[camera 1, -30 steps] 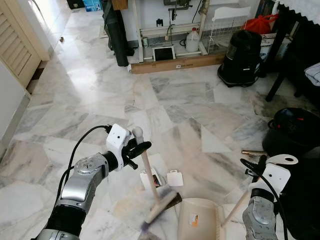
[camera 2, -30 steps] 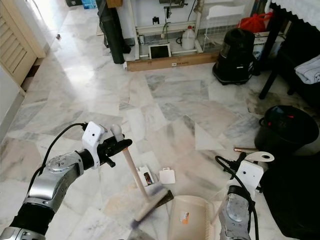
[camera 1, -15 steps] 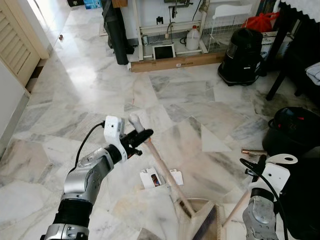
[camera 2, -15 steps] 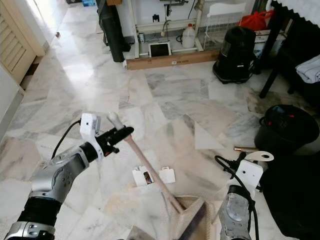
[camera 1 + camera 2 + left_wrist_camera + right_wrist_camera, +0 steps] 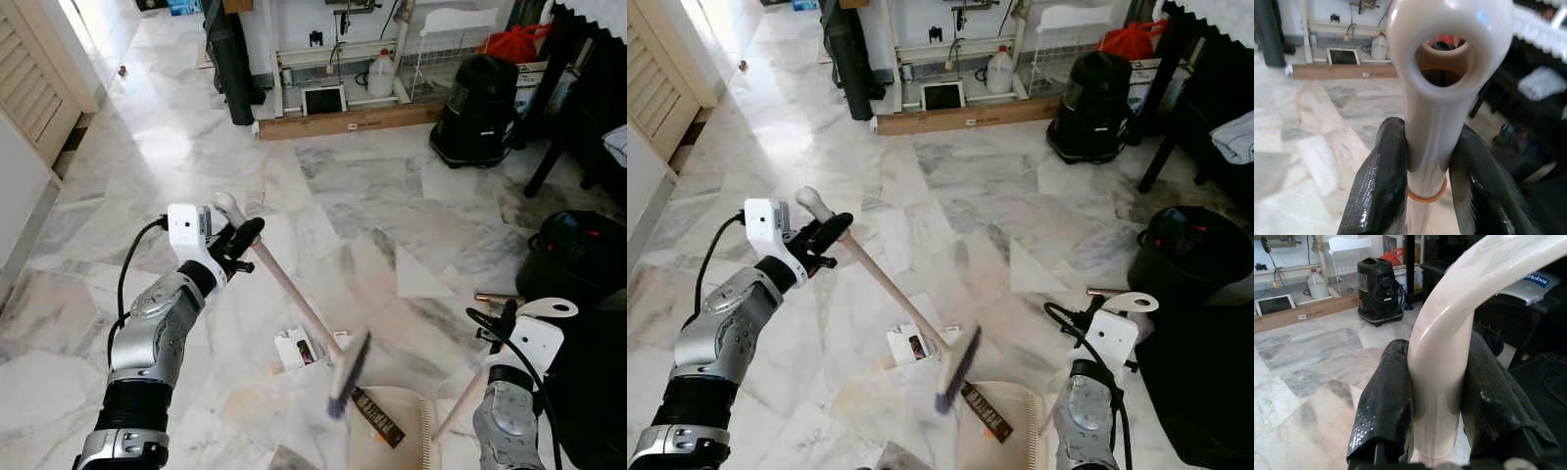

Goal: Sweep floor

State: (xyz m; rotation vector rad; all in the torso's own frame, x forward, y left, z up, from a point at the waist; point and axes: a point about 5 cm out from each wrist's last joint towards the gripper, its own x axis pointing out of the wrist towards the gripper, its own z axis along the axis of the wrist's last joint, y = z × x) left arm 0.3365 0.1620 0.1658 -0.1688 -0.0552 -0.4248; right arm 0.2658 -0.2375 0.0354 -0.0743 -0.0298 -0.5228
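left gripper [image 5: 233,238] clamps our broom [image 5: 294,299] handle, centre-left | right gripper [image 5: 1437,382] clamps dustpan [image 5: 392,436] handle, lower right | blurred brush head seemingly raised above marble floor [image 5: 392,206]

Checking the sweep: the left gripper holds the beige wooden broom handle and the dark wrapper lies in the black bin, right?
Not quite. In the left eye view the left gripper does hold the beige wooden broom handle, but the dark wrapper lies on the cream plastic dustpan, not in a bin.
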